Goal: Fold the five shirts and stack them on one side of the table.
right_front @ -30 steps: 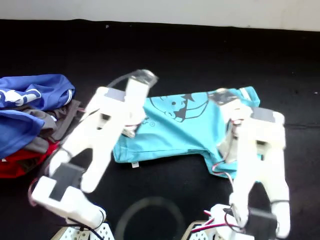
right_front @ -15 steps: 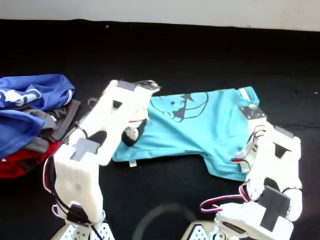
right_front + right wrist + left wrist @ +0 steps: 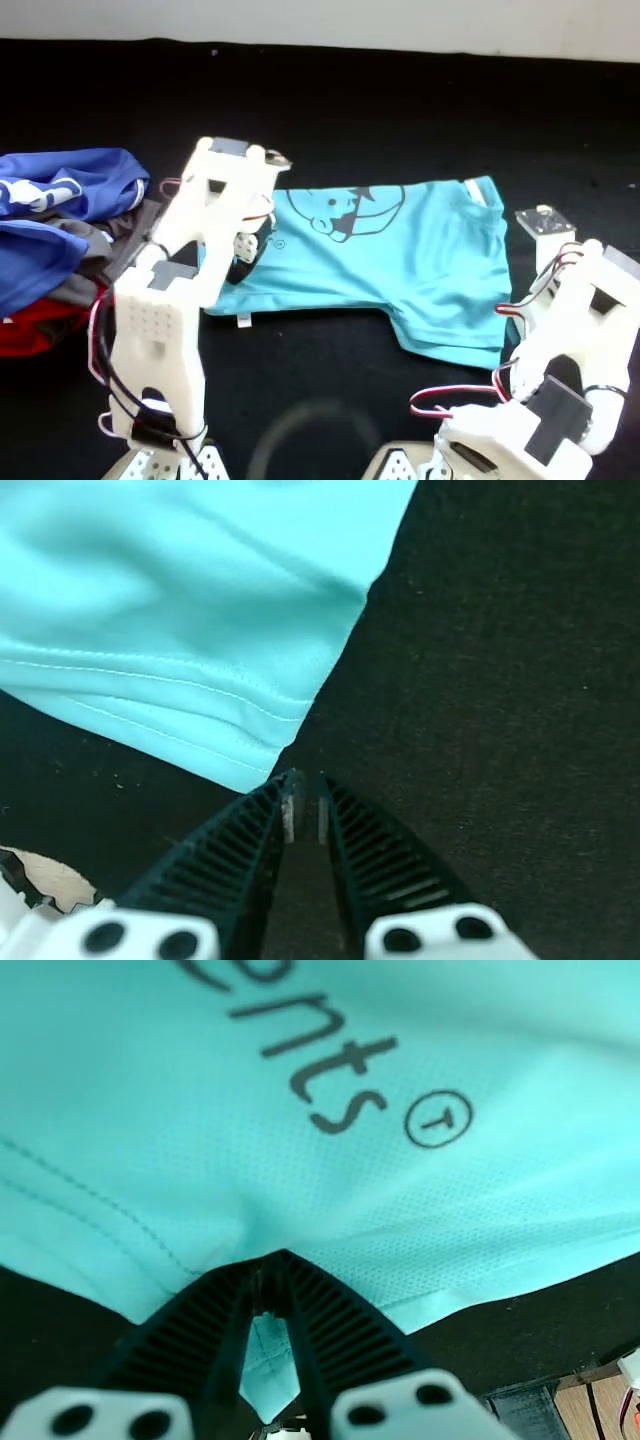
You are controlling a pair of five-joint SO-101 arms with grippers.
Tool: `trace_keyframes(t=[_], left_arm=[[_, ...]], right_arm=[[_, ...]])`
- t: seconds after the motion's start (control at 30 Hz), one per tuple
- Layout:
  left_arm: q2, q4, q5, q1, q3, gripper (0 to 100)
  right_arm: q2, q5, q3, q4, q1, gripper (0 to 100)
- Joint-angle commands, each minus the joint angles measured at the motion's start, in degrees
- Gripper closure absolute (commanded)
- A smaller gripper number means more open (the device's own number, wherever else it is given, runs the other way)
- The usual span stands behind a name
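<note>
Teal shirt looks folded in half lengthwise, left gripper (image 3: 268,1268) pinching its hem, right gripper (image 3: 303,790) closed empty, other shirts (image 3: 60,230) heaped

Cloth:
- We note the turquoise shirt (image 3: 400,250) as a fine knit, matt. Close up it shows a pin-hole mesh texture and stitched hems, and its dark print lies flat with no shine.
- The piled shirts (image 3: 60,200) read as soft cloth, the blue one faintly lustrous.

Table:
- The table (image 3: 420,110) has a black covering, matt and slightly fuzzy, flecked with pale lint.

Plastic:
- We log the left gripper (image 3: 268,1265) and right gripper (image 3: 303,785) as black plastic with ribbed fingers (image 3: 370,850) on smooth white plastic bases.
- The left arm's shell (image 3: 160,330) is smooth white plastic with a slight sheen.
</note>
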Motion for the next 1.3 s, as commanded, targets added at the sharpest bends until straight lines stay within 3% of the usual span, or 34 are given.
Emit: trace_keyframes(t=[0.0,0.23,0.43,0.73,1.27], left_arm=[[-0.4,2.9,-0.4,4.1,-4.7,99],[-0.4,5.5,-0.4,7.3,-9.6,99],[-0.4,5.4,-0.4,7.3,-9.7,99],[-0.5,5.5,-0.4,7.3,-9.8,99],[-0.7,7.3,-0.4,7.3,-9.8,99]], right_arm=[[0.5,-1.5,-2.4,0.4,-2.4,96.3],[0.6,-6.6,-2.2,-2.9,-7.2,86.7],[0.6,-6.2,-1.3,-3.6,-7.2,86.5],[0.1,-6.7,8.4,-10.5,-10.2,92.3],[-0.1,-6.7,6.5,-10.4,-8.4,99.2]])
